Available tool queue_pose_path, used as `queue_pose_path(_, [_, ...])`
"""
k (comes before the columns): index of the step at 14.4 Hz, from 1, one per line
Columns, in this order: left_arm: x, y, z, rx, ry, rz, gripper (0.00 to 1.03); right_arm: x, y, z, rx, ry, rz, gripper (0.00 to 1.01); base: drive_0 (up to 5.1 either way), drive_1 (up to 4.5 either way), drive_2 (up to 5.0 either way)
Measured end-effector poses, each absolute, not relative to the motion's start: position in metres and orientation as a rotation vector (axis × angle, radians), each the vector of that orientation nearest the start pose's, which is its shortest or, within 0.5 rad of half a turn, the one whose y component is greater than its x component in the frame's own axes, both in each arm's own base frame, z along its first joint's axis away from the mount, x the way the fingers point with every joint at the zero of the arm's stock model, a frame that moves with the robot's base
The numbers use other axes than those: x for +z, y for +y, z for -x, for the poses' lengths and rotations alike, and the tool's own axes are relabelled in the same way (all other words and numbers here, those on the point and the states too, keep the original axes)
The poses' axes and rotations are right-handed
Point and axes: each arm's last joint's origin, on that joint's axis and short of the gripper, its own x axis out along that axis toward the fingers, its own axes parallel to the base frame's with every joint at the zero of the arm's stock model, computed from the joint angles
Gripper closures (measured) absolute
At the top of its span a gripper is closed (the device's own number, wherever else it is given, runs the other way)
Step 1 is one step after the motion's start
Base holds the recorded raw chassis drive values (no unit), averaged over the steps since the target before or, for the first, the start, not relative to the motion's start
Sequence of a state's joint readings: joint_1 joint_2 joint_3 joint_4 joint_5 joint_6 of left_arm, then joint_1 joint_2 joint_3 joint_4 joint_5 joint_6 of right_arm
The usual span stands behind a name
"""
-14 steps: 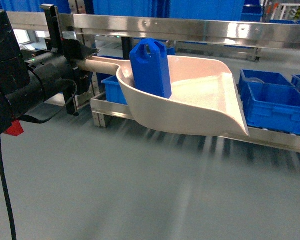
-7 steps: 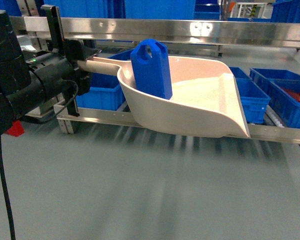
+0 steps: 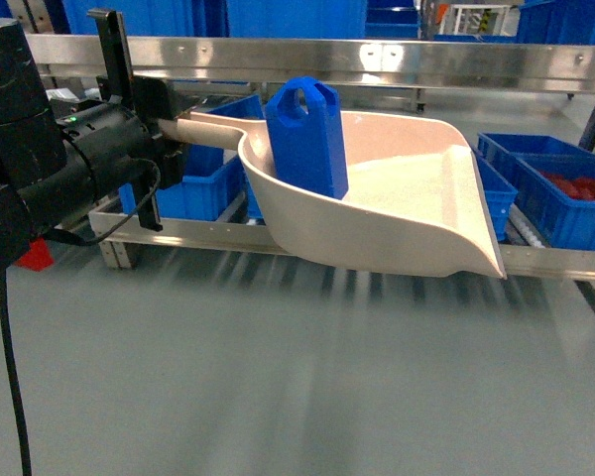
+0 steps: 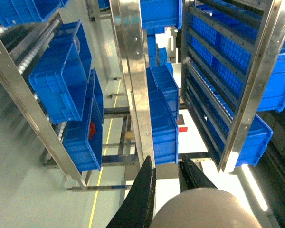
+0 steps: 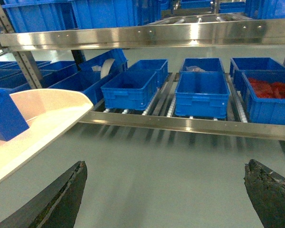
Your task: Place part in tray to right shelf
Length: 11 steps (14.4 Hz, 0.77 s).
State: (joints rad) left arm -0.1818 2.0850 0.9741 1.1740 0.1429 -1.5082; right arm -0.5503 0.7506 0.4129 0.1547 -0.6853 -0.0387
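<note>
The cream tray hangs in the air, my left gripper shut on its long handle. The blue part stands upright inside the scoop near the handle end. In the left wrist view the black fingers close on the rounded handle end. The right wrist view shows the tray and the part at the left. My right gripper is open over bare floor, holding nothing. The right shelf with white rollers runs behind the tray.
Blue crates sit on the roller lanes, one with red contents. An upper steel rail crosses above the tray. Grey floor lies in front of the rack.
The rack and crates have slid leftward in the head view, and a crate with red contents has come into sight at the right. Tray and part keep their place in my left gripper.
</note>
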Motion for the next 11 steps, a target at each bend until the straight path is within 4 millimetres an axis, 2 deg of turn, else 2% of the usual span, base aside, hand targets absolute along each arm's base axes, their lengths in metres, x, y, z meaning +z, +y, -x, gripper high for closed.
queue_pose_path(5, [0.1465, -0.0761, -0.4015, -0.301, 0.187, 1.495, 0.91, 0.2426, -0.0715, -0.1516, 0.137, 0.147, -0.067, 0.03, -1.6, -1.61, -1.6])
queue_pose_path(8, [0.1465, -0.0824, -0.4002, -0.323, 0.208, 1.493, 0.91, 0.2426, -0.0717, -0.1516, 0.134, 0.146, -0.067, 0.03, 0.0, 0.0, 0.0])
queue_pose_path(9, [0.1465, -0.0743, -0.4018, -0.295, 0.183, 1.496, 0.91, 0.2426, -0.0717, -0.1516, 0.134, 0.147, -0.067, 0.03, 0.0, 0.0, 0.0])
queue_pose_path(11, [0.1465, -0.079, -0.4009, -0.31, 0.196, 1.494, 0.91, 0.2426, -0.0717, -0.1516, 0.134, 0.147, -0.067, 0.03, 0.0, 0.0, 0.0])
